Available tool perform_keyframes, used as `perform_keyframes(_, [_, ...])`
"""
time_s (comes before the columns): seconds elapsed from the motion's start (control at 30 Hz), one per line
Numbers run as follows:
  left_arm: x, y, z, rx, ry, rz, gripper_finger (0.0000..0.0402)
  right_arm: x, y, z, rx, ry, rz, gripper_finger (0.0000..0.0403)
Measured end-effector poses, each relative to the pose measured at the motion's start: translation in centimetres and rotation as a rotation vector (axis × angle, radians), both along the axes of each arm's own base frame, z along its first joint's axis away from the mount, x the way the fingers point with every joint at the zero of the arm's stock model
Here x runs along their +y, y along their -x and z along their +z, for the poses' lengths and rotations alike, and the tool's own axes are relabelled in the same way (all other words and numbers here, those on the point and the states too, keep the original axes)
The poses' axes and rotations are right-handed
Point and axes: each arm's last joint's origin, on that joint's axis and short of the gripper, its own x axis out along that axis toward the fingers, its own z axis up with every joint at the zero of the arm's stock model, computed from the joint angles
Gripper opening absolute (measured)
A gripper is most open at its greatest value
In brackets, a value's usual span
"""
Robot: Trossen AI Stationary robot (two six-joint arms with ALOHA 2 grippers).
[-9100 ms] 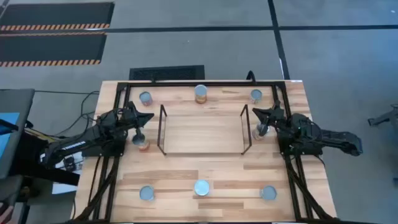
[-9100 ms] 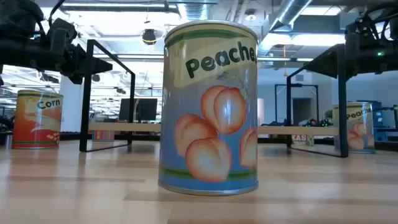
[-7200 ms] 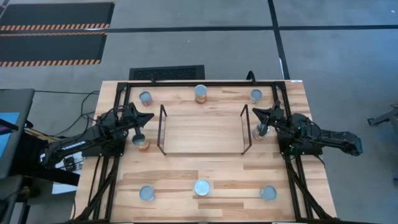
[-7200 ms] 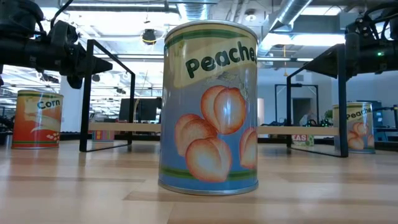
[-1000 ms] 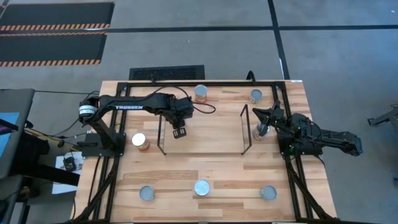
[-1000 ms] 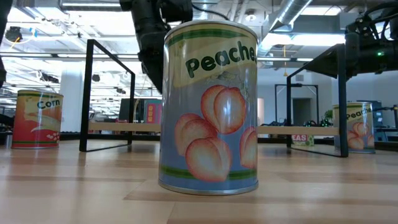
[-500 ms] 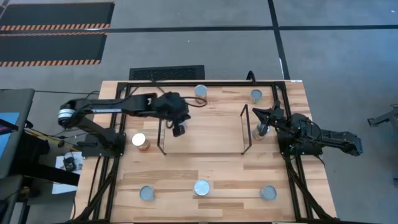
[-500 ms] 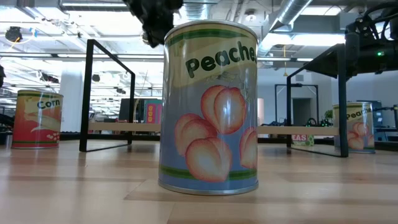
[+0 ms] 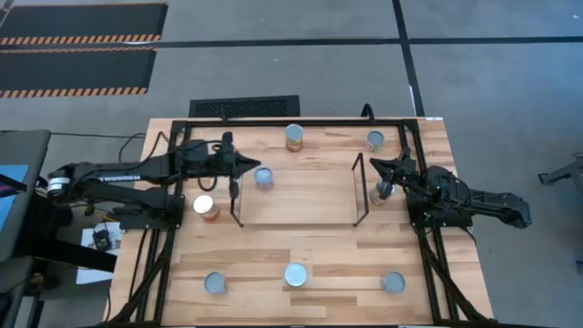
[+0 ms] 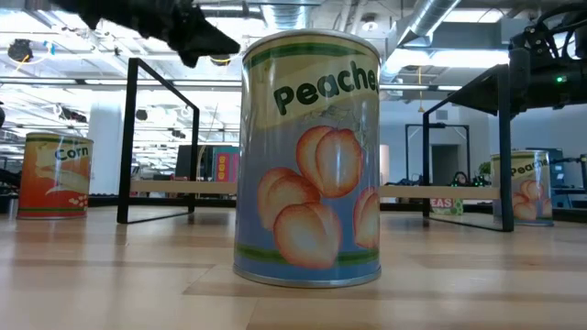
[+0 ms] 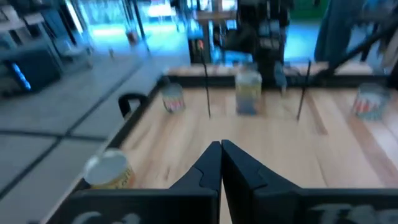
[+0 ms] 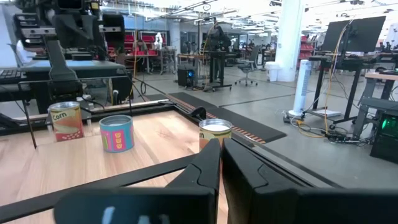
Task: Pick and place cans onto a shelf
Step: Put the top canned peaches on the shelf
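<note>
The light-wood shelf (image 9: 296, 196) with black wire ends stands mid-table. One teal and pink can (image 9: 264, 178) stands upright on the shelf's left part; it also shows in the right wrist view (image 12: 117, 132). Other cans stand on the table: two at the far edge (image 9: 294, 137), (image 9: 374, 139), a Corn can (image 9: 206, 208) left of the shelf, three along the near side (image 9: 295, 274), and one (image 9: 383, 193) at the shelf's right end. My left gripper (image 9: 240, 164) is shut and empty, above the shelf's left end. My right gripper (image 9: 376, 166) is shut and waits over the shelf's right end.
The black frame rails (image 9: 173, 146) run around the table's edges. The shelf's wire uprights (image 9: 235, 191) stand close to my left gripper. A large Peaches can (image 10: 310, 156) stands right before the low camera. The shelf's middle and right part are bare wood.
My left gripper has risen and drawn back over the shelf's left part toward the table's left edge, its arm swinging out flat. The teal and pink can that it covered now shows standing on the shelf. My right arm has kept still.
</note>
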Motion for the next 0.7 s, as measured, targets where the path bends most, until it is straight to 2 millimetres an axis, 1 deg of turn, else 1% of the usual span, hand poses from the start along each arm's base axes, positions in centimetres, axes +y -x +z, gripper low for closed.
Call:
perform_keyframes(0.17, [1.0,1.4,-0.7,-0.096,0.046,-0.059,0.0000,0.0,0.0,0.0,0.001,0.000,0.000,0.0042])
perform_keyframes(0.3, [1.6,2.1,-0.8,-0.115,0.039,-0.037,0.0000,0.0,0.0,0.0,0.000,0.000,0.000,0.0042])
perform_keyframes(0.43, [2.2,2.3,-0.7,-0.134,0.025,-0.046,0.0000,0.0,0.0,0.0,0.000,0.000,0.001,0.0042])
perform_keyframes(0.6, [3.2,2.7,-0.7,-0.130,-0.011,-0.001,0.0000,0.0,0.0,0.0,0.000,0.000,0.001,0.0042])
perform_keyframes(0.7, [3.6,2.9,-0.6,-0.130,-0.022,-0.022,0.0000,0.0,0.0,0.0,-0.001,0.007,0.000,0.0042])
